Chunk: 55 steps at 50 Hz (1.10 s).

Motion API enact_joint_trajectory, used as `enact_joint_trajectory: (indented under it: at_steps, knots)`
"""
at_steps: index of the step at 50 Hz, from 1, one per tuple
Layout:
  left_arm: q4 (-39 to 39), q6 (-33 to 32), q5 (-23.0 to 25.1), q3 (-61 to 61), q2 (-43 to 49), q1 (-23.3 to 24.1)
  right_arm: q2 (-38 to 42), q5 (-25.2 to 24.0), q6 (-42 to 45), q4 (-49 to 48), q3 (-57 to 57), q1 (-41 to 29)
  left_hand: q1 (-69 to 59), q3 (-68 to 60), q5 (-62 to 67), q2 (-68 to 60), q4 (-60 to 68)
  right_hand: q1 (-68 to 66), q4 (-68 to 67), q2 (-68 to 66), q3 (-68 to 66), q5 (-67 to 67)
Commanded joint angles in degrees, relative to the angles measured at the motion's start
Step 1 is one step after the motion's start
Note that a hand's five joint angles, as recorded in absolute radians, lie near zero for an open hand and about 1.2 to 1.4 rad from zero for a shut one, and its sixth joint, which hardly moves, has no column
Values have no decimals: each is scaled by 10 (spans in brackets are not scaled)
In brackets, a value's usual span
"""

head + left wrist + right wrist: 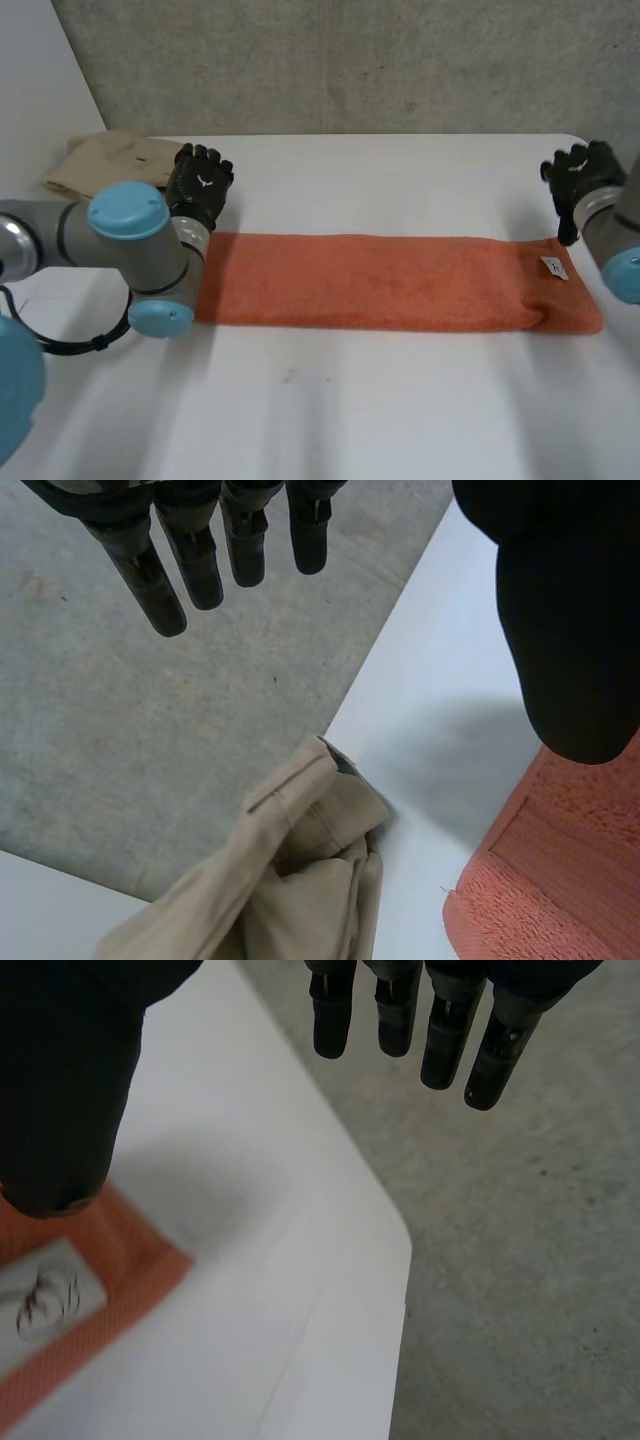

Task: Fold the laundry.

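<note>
Nearest, the white table (pixel 330 410) lies bare. Across its middle stretches the orange towel (pixel 400 285), a long narrow strip that I judge is already doubled lengthwise, with a white label (pixel 553 267) at its right end. Just past its far edge, the left hand (pixel 200 185) hovers at the left end and the right hand (pixel 580 180) at the right end. Both have fingers straight and spread from the thumb, holding nothing; whether either thumb touches cloth is unclear. Farther left sits a crumpled beige garment (pixel 110 160). The crosswise fold seems next: pinch an end corner, then carry that end over the other.
</note>
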<state>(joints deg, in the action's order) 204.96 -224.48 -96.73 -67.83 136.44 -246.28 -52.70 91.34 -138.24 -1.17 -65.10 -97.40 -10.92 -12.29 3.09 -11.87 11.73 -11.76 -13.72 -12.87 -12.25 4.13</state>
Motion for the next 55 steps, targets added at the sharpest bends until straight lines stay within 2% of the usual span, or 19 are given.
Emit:
enact_joint_trajectory:
  at_steps: [1, 8, 13, 20, 22, 29, 31, 33, 35, 40, 46, 50, 55]
  knots:
    - [-2, 6, -2, -127, -123, 1, -114, -68, -66, 26, -102, 39, 9, 23, -31, 19, -17, 18, 37, 29, 22, -41]
    - [2, 63, 3, -256, -218, 1, -172, -140, -77, 104, -219, 105, 9, 23, -31, 19, -17, 18, 37, 29, 22, -41]
    - [3, 110, 5, -298, -237, 2, -171, -182, -110, 65, -289, 141, 9, 23, -31, 19, -17, -15, 5, -4, -10, -9]
    - [10, 123, 5, -308, -234, 5, -140, -207, -149, -1, -324, 157, 9, 23, -31, 19, -17, -82, -63, -71, -77, 59]
    - [11, 124, 5, -308, -233, 4, -125, -207, -154, -22, -325, 157, 9, 23, -31, 19, -17, -138, -118, -127, -133, 114]
    - [18, 124, 5, -309, -230, 1, -77, -205, -146, -60, -318, 157, 9, 23, -31, 19, -17, -183, -164, -172, -178, 160]
    - [20, 124, 5, -309, -229, 1, -69, -205, -145, -62, -316, 157, 9, 23, -31, 19, -17, -230, -211, -219, -225, 207]
    - [21, 125, 4, -309, -229, 2, -66, -206, -145, -66, -314, 157, 9, 23, -31, 19, -17, -500, -480, -489, -495, 476]
    - [21, 125, 4, -310, -228, 3, -67, -202, -145, -69, -312, 157, 9, 23, -31, 19, -17, -682, -662, -671, -677, 658]
    - [22, 125, 4, -315, -231, 3, -88, -193, -141, -95, -310, 170, 9, 23, -31, 19, -17, -682, -663, -671, -678, 659]
    - [22, 125, 4, -317, -235, 3, -108, -192, -82, -117, -301, 218, 9, 23, -31, 19, -17, -682, -663, -671, -678, 659]
    - [21, 125, 4, -317, -235, 3, -111, -180, 38, -107, -280, 272, 9, 23, -31, 19, -17, -682, -663, -671, -678, 659]
    - [21, 125, 3, -317, -234, 2, -114, -140, 139, -108, -264, 280, 9, 23, -31, 19, -17, -682, -663, -671, -678, 659]
